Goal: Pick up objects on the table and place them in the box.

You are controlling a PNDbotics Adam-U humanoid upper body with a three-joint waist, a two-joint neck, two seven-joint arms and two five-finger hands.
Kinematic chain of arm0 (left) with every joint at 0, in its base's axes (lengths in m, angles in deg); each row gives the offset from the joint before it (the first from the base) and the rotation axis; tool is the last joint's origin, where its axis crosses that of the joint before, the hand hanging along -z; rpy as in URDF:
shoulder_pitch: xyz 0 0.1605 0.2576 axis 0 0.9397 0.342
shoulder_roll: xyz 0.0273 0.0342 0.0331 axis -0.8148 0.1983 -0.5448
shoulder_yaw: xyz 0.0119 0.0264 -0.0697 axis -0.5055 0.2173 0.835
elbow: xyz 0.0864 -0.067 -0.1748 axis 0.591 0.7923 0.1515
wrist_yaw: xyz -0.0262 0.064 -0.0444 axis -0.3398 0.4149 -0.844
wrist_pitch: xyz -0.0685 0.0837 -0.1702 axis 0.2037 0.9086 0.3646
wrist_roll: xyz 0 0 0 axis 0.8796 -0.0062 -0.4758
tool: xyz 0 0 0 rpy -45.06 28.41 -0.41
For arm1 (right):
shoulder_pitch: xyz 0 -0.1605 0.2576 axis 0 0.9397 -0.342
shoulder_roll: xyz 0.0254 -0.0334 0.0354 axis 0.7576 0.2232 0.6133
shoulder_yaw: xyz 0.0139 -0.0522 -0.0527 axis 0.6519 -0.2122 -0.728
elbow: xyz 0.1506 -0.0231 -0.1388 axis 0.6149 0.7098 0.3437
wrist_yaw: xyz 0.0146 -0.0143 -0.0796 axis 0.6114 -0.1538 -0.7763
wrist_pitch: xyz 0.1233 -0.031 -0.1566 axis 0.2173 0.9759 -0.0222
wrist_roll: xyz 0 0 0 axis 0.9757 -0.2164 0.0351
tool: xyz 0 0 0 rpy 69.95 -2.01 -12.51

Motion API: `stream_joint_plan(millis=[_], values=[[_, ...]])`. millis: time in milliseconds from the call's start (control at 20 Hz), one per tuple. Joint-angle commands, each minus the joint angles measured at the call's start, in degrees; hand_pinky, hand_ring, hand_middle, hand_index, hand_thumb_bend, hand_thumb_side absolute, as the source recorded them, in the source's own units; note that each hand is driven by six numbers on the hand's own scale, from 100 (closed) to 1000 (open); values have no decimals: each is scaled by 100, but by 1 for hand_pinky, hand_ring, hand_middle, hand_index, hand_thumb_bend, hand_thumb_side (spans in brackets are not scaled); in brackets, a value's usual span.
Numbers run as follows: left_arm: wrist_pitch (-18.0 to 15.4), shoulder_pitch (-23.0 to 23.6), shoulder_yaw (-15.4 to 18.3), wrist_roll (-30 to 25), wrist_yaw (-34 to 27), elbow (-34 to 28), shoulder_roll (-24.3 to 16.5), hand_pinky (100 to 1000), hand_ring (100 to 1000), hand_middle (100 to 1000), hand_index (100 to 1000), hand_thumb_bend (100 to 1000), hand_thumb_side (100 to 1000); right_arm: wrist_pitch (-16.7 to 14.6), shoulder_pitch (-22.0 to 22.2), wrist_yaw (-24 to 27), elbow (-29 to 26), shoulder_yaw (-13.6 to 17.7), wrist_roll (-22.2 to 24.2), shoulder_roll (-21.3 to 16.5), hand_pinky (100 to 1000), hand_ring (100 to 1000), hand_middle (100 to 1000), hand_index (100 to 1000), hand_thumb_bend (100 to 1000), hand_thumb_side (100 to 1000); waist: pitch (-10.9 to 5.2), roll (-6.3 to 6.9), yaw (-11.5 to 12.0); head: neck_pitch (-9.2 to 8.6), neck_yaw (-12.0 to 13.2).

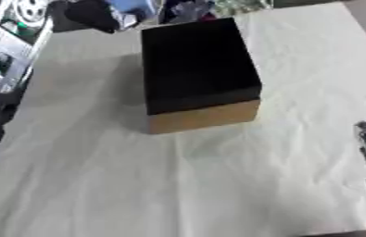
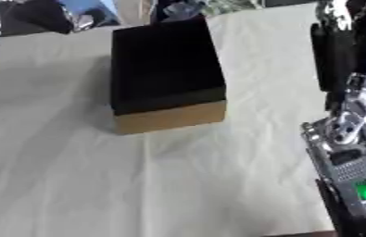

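The box (image 1: 198, 74) sits far on the white-covered counter (image 1: 218, 185); the right hand (image 2: 331, 51) hangs at the right, finger state unclear.

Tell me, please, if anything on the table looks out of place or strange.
Nothing looks spilled or damaged. One oddity: the dark-topped brown cardboard box stands alone on the wrinkled white tablecloth, with no loose objects visible to pick up.
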Motion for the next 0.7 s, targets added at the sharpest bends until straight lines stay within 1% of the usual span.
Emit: stream_joint_plan(millis=[50, 150, 300, 400, 550, 700], values=[[-176, -189, 6, 412, 245, 65, 131, 837, 649, 437, 583, 100, 251, -26, -128, -11, -90, -8, 53, 22, 751, 701, 598, 840, 100, 614, -97, -35, -47, -144, 248], [-245, -216, -28, 529, 288, 208, 269, 838, 649, 437, 582, 100, 257, -39, -163, -7, -90, -16, 72, 57, 751, 701, 598, 840, 100, 614, -85, -39, -111, -189, 394], [-332, -225, -99, 624, 345, 375, 418, 839, 649, 440, 584, 100, 263, -54, -193, 1, -90, -22, 87, 96, 751, 700, 598, 840, 100, 614, -70, -46, -180, -213, 504], [-380, -225, -141, 665, 375, 454, 509, 842, 650, 445, 584, 100, 271, -64, -207, 7, -90, -24, 88, 119, 751, 699, 598, 840, 100, 615, -61, -50, -210, -219, 546], [-454, -217, -219, 670, 398, 529, 594, 844, 656, 457, 591, 100, 259, -83, -222, 9, -90, -33, 97, 152, 751, 699, 599, 840, 100, 615, -54, -50, -235, -217, 581], [-507, -137, -329, 474, 427, 631, 676, 854, 660, 461, 598, 100, 246, -90, -230, 4, -90, -25, 88, 158, 751, 699, 599, 839, 100, 616, -50, -53, -228, -211, 570]])
